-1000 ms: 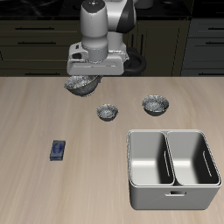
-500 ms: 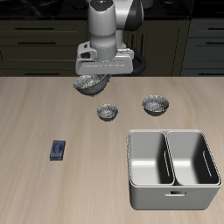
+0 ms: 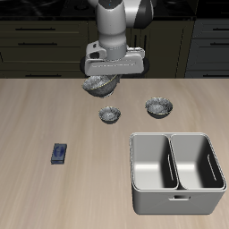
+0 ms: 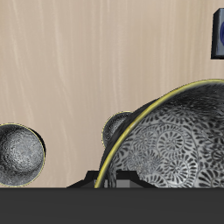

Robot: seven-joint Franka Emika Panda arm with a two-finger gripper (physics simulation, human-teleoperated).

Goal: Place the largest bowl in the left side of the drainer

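Note:
My gripper (image 3: 108, 78) is shut on the rim of the largest bowl (image 3: 101, 86), a shiny grey speckled bowl that hangs tilted above the table at the back. In the wrist view this bowl (image 4: 175, 140) fills much of the picture, with a fingertip (image 4: 98, 181) at its rim. The drainer (image 3: 175, 202), a grey two-compartment tub, stands near the table's front edge, and both compartments are empty. The tiny bowl (image 3: 109, 114) and the mid-sized bowl (image 3: 159, 107) sit on the table between the held bowl and the drainer.
A small blue block (image 3: 59, 153) lies on the table apart from the bowls; it also shows in the wrist view (image 4: 219, 35). The mid-sized bowl (image 4: 19, 153) and part of the tiny bowl (image 4: 115, 128) show in the wrist view.
The arm has carried the largest bowl sideways above the table, toward the spot over the tiny bowl. The other bowls, drainer and block have not moved.

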